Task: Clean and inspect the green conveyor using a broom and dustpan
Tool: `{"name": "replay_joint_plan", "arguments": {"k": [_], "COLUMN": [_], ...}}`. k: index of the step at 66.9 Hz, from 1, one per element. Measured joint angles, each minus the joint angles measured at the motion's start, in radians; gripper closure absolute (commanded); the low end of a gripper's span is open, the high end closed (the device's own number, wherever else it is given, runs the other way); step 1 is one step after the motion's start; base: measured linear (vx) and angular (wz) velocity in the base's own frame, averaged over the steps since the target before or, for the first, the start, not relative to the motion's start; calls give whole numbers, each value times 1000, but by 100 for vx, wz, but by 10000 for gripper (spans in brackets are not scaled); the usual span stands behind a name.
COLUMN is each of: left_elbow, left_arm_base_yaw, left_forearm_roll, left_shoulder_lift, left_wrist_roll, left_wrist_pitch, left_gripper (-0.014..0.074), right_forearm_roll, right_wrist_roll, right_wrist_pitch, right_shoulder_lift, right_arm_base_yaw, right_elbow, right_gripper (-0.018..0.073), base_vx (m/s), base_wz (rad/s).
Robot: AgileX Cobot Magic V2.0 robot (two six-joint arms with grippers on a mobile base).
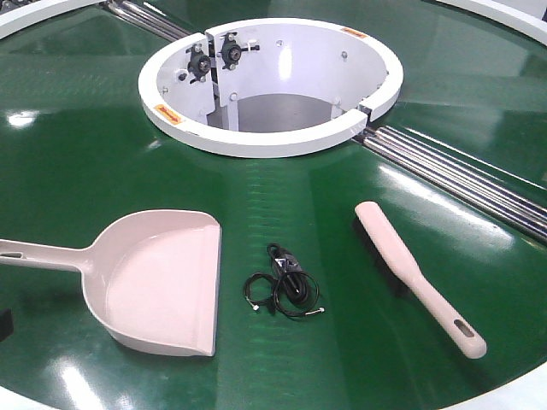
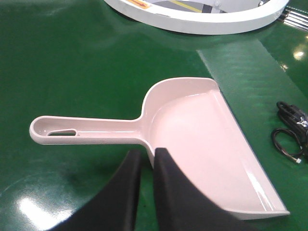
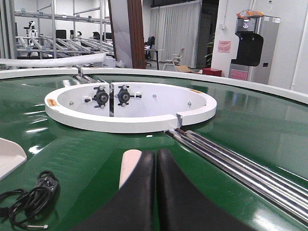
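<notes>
The dustpan [image 1: 158, 282] and the broom [image 1: 416, 273] lie flat on the green conveyor [image 1: 77, 171], well apart, with a tangled black cable [image 1: 286, 286] between them and the white hub ring [image 1: 256, 137] beyond. Both are pale pinkish plastic. The left gripper [image 2: 147, 161] hovers nearly closed and empty over the dustpan's neck. The right gripper [image 3: 156, 156] is pressed closed, empty, above the broom.

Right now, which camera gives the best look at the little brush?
The front-facing view: the broom lies whole on the green conveyor, handle and slot visible. The right wrist view shows only its pale tip behind the right end effector; the left wrist view misses it.
</notes>
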Motion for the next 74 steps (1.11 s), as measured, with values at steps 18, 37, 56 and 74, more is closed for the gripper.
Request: {"name": "replay_joint_plan", "arguments": {"k": [18,37,56,74], "left_elbow": [0,-68,-500,-721], "left_arm_base_yaw": [0,0,0,0], "left_forearm_roll": [0,13,192,183], "left_shoulder_lift": [2,13,256,537], "left_wrist_roll": [0,-1,115,603], "left_wrist_pitch": [-20,41,428,610], "left_gripper": [-1,0,19,21], "right_forearm_roll": [0,0,0,0], "right_wrist_roll": [0,0,0,0], "right_wrist_pitch": [0,0,0,0], "right_shoulder_lift": [0,0,0,0], "right_arm_base_yaw": [0,0,0,0], "right_elbow": [0,0,0,0], "right_gripper": [568,568,568,568], "base_vx": [0,0,0,0], "base_wz": [0,0,0,0]}}
